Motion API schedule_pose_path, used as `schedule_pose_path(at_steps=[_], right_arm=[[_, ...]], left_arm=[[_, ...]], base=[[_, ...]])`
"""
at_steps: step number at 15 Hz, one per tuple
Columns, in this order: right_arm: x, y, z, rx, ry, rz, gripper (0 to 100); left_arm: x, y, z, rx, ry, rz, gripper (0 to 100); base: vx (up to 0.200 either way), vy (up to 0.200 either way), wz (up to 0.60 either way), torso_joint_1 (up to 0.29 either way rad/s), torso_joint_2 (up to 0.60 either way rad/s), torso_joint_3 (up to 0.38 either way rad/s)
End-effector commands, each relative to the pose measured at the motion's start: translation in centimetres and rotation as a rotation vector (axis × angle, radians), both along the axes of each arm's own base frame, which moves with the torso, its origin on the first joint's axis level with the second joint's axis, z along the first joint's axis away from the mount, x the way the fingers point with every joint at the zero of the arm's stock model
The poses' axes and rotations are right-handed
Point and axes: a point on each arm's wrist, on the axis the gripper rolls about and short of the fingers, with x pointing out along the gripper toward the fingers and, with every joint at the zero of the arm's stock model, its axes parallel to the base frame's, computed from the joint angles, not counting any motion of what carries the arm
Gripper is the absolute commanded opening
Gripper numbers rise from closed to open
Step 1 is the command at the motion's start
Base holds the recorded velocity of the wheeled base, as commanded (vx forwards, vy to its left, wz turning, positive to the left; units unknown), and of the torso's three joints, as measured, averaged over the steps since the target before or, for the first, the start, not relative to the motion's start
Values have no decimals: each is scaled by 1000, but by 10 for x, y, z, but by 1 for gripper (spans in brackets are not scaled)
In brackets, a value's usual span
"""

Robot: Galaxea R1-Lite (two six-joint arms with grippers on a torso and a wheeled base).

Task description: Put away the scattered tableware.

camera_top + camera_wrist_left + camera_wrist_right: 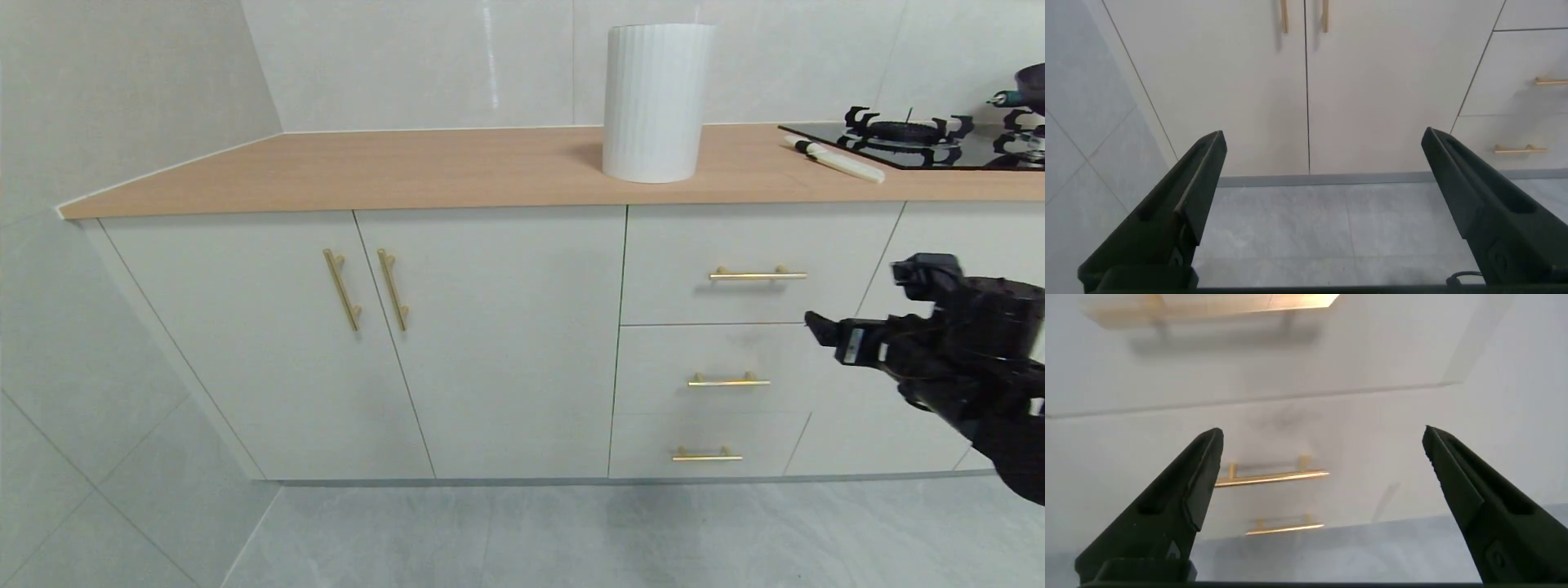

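Note:
A long white utensil [834, 158] with a dark end lies on the wooden countertop [408, 167], beside the hob. A tall white ribbed container [653, 102] stands upright on the counter left of it. My right gripper [824, 333] hangs open in front of the drawer stack, level with the middle drawer and just right of it, holding nothing. In the right wrist view the right gripper [1323, 437] faces the drawer fronts, with the middle drawer's gold handle [1270, 475] between its fingers. My left gripper [1323, 139] is open and empty, well above the floor before the double cabinet doors [1306, 73].
Three drawers carry gold handles: top [758, 275], middle [728, 380], bottom [707, 455]. All are closed, as are the two doors with vertical handles [367, 290]. A black gas hob [914, 139] sits at the counter's right end. Tiled walls close in the left corner.

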Motion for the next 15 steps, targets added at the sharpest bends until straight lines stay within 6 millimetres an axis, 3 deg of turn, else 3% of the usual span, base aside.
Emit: schedule_pose_path(at_steps=[1, 2, 4, 7, 10, 13, 15], right_arm=[[-115, -10, 42, -48, -215, -36, 100], [-133, -11, 44, -56, -241, -36, 100], [-187, -16, 44, -133, -323, -51, 100], [-228, -21, 38, -205, -367, -115, 100], [-281, -27, 24, -205, -357, -206, 100], [-327, -30, 4, -208, -346, -229, 100], [-336, -30, -2, -204, -344, -243, 100]], left_arm=[[0, 0, 0, 1, 0, 0, 100], [0, 0, 0, -1, 0, 0, 100], [0, 0, 0, 1, 0, 0, 100], [0, 0, 0, -1, 0, 0, 100], [0, 0, 0, -1, 0, 0, 100], [0, 0, 0, 1, 0, 0, 100], [0, 0, 0, -1, 0, 0, 100]], base=[[0, 0, 0, 0, 0, 0], [0, 0, 0, 0, 0, 0], [0, 0, 0, 0, 0, 0], [0, 0, 0, 0, 0, 0], [0, 0, 0, 0, 0, 0], [0, 0, 0, 0, 0, 0], [0, 0, 0, 0, 0, 0]])
